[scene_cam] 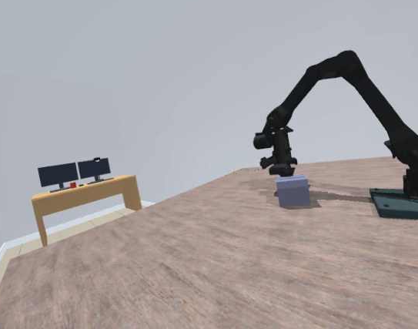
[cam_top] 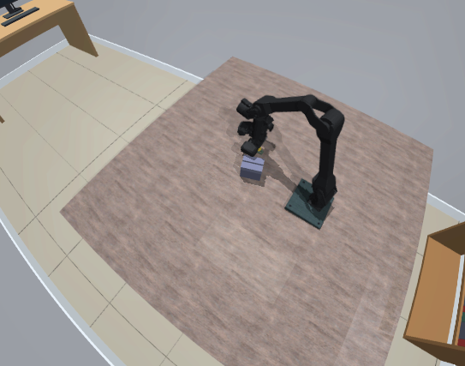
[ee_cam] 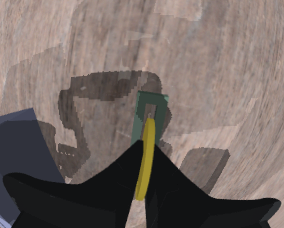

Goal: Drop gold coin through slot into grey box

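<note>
The gripper point(ee_cam: 145, 180) is clamping its two black fingers against the flat faces of the gold coin point(ee_cam: 146, 159), which is standing on edge between the jaws. The coin's far end is sitting in the dark-green holder point(ee_cam: 151, 112), lying just ahead of the fingertips on the wooden table point(ee_cam: 212, 47). The grey box point(ee_cam: 25, 153) is resting to the left of the jaws, close beside the holder; what it is holding cannot be seen
</note>
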### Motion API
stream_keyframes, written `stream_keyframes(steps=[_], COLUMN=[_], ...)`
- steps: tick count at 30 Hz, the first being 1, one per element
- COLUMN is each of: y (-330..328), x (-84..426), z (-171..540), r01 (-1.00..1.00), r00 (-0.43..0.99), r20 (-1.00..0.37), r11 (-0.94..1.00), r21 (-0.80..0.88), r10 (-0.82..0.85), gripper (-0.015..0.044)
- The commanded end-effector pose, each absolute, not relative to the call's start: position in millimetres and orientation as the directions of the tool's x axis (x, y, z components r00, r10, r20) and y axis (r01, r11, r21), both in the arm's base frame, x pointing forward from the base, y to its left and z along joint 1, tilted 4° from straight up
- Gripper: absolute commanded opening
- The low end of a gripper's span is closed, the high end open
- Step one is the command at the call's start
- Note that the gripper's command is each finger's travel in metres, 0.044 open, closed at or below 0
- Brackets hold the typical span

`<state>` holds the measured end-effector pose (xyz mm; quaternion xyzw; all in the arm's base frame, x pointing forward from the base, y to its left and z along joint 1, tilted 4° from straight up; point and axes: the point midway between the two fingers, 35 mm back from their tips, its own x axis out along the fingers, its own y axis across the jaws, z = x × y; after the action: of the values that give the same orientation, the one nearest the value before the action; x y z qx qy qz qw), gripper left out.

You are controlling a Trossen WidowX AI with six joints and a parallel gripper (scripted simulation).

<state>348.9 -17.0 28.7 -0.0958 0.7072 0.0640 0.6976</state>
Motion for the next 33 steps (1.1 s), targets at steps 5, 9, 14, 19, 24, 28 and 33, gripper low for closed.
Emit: stream_keyframes(steps=[5,9,14,19,24,28,33], y=[-17.1,-16.5,-15.9,-15.2,-14.5,-14.0,-13.3], x=[350.0,351.5,352.8,353.5,353.6,353.3,352.3], z=[34.4,44.4,57.1,70.0,82.9,93.3,106.4], r01=[-0.228,-0.228,-0.228,-0.228,-0.228,-0.228,-0.228], r00=[-0.009,-0.009,-0.008,-0.008,-0.008,-0.008,-0.008], r20=[-0.999,-0.999,-0.999,-0.999,-0.999,-0.999,-0.999], r11=[0.973,0.973,0.973,0.973,0.973,0.973,0.973], r21=[-0.045,-0.045,-0.045,-0.045,-0.045,-0.045,-0.045], r10=[-0.048,-0.048,-0.048,-0.048,-0.048,-0.048,-0.048], gripper=[0.0000,0.0000,0.0000,0.0000,0.0000,0.0000,0.0000])
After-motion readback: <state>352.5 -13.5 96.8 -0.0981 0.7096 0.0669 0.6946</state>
